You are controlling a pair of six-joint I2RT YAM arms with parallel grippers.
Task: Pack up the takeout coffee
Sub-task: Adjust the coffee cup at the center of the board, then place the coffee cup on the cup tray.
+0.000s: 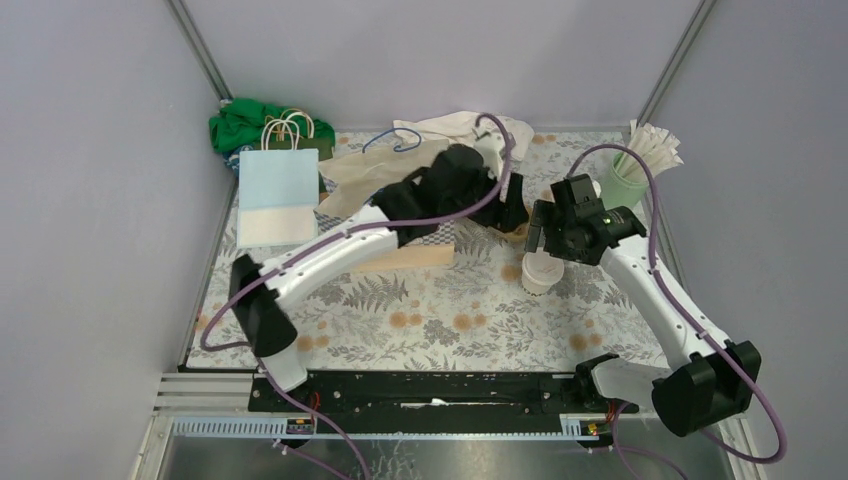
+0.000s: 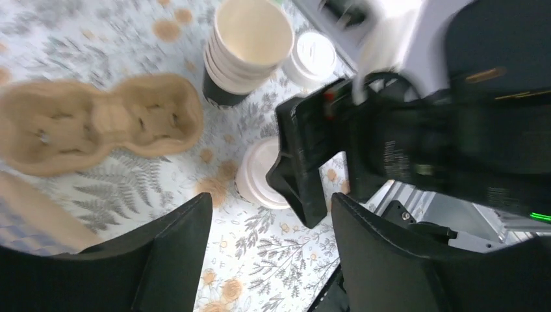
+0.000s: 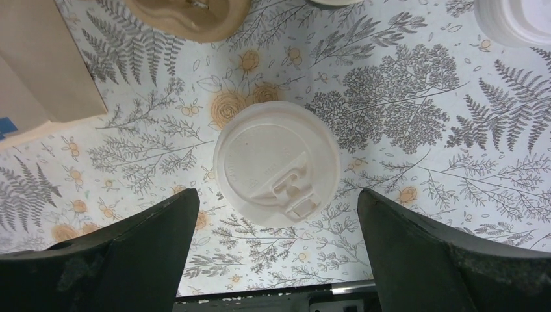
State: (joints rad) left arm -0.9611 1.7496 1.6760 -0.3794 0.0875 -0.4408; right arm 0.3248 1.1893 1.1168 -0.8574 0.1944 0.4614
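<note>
Lidded coffee cup [image 3: 276, 162] stands upright on the fern-print tablecloth [image 3: 403, 97]. On my left I see the left gripper [image 2: 271, 211] with jaws apart, gripping nothing, near the cardboard carrier [image 2: 97, 123]. The right gripper [image 3: 276, 198] is spread wide over the cup, holding nothing.

The worktop [image 3: 403, 97] is wearing a white print of grey ferns and orange roses. The lidded cup [image 3: 276, 162] is showing a white lid, the stacked cups [image 2: 250, 45] are showing cream insides, the cup carrier [image 2: 97, 123] is looking tan.
</note>
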